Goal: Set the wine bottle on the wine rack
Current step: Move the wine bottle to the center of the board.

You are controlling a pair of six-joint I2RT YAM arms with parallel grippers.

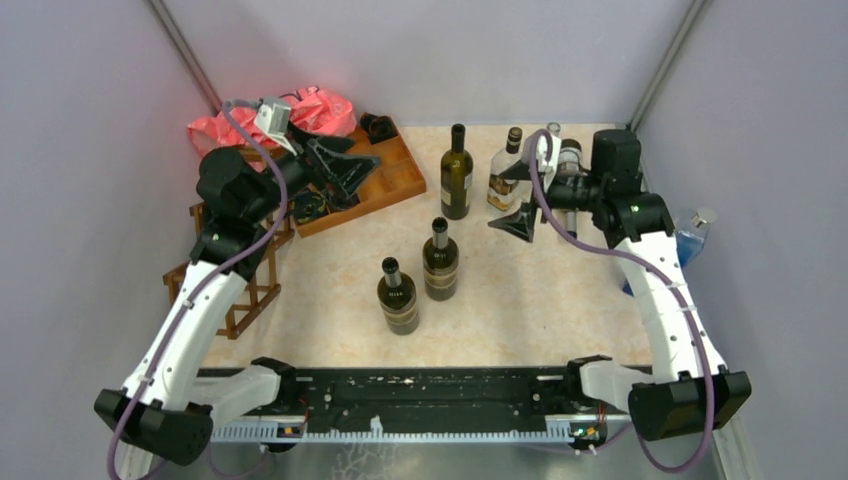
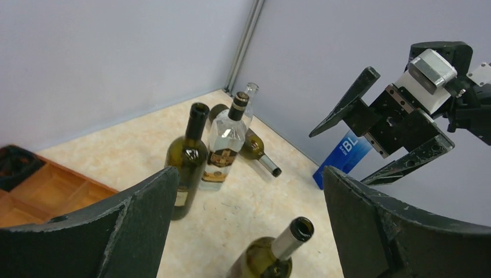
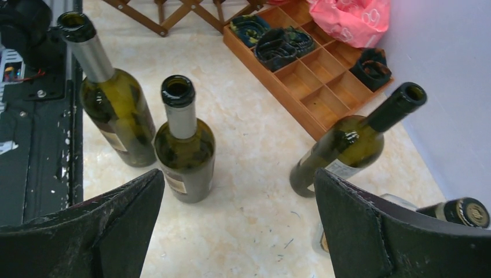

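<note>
Neither arm has a bottle yet, so you are at the step of reaching and choosing. Your left gripper hangs above the orange-brown compartmented tray with its fingers spread wide and nothing between them. Your right gripper is equally wide and empty, raised near the clear labelled bottle at the back right.

The wine rack stands at the left edge of the table, partly hidden under the left arm. No bottle shows in the cells you can see. Three wine bottles stand upright and uncorked on the table: the front green bottle, the second green bottle near it in the middle, and the taller dark bottle behind them. All three are well apart from the rack.

The two middle bottles look the easiest pick, since they stand between the arms. For the next move, I judge you must bring one gripper down with a finger on either side of a bottle — without knocking its neighbour. The bottle then probably has to be tipped onto its side and carried left to a cell. The left arm sits nearer the rack, so it seems the better choice.
</note>
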